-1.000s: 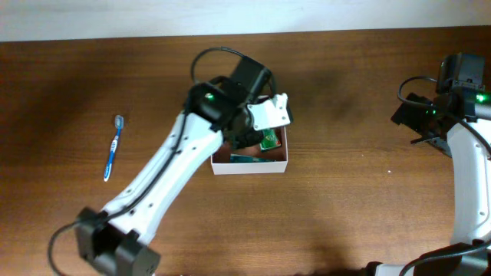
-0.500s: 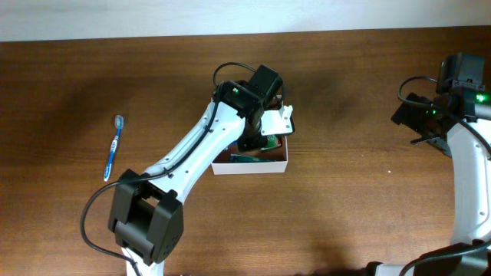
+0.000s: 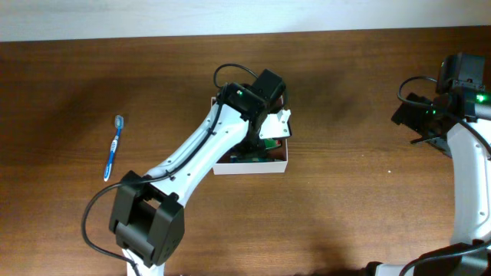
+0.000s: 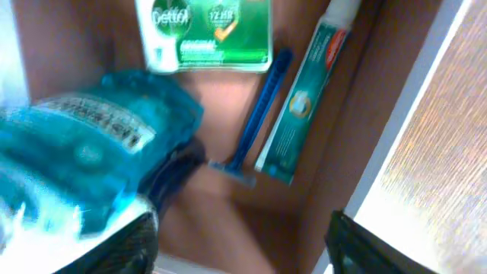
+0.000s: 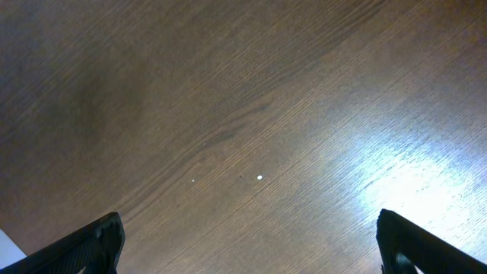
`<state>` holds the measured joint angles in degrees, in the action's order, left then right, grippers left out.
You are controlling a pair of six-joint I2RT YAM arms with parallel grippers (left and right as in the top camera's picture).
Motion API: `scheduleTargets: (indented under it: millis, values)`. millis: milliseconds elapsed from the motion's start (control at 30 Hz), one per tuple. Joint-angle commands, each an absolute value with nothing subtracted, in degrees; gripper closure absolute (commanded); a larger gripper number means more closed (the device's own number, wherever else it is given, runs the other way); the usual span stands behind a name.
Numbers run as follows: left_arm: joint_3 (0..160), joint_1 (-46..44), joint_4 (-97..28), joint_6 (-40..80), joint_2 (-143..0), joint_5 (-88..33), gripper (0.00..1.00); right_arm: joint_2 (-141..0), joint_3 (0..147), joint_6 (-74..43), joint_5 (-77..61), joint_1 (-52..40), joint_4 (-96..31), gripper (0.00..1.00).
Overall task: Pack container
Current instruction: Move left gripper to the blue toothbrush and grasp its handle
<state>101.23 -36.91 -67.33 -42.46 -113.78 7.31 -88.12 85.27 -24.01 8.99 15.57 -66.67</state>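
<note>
The container (image 3: 253, 165), a white-walled box with a reddish-brown inside (image 4: 228, 209), sits mid-table. My left gripper (image 3: 263, 136) hovers inside it, open (image 4: 243, 259), nothing between its fingers. A blurred blue labelled pack (image 4: 84, 152) lies against the left finger (image 4: 129, 243). Further in lie a green-and-white packet (image 4: 213, 34), a blue razor (image 4: 255, 122) and a teal toothpaste tube (image 4: 300, 114). A blue toothbrush (image 3: 113, 147) lies on the table far to the left. My right gripper (image 5: 259, 259) hangs open over bare wood at the right edge (image 3: 418, 115).
The brown wooden table (image 3: 360, 199) runs to a pale wall strip (image 3: 115, 19) at the back. The left arm (image 3: 192, 161) stretches diagonally from the front left over the container.
The left arm moved lower into the container, and its jaws opened, letting the blue pack go. The right arm has not moved.
</note>
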Motion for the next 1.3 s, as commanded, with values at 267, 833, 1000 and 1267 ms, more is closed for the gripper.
scheduleTargets:
  millis: [267,833,1000,1267]
  values:
    - [101.8,-22.2,-68.6,-21.8,-100.2,11.8,0.3,-88.2,85.6,-24.3,9.7,15.8,-66.7,0.01]
    - [87.5,10.9,-62.2,-5.9,-100.3,7.1,0.26,-88.2,85.6,-24.3,9.7,15.8,-66.7,0.01]
    - [78.5,13.3,-54.9,-6.4,-100.3,7.1,0.24,-88.2,85.6,-24.3,9.7,15.8,-66.7,0.01]
    - [69.8,13.5,-42.7,-12.9,-100.4,7.1,0.22,-88.2,85.6,-24.3,9.7,15.8,-66.7,0.01]
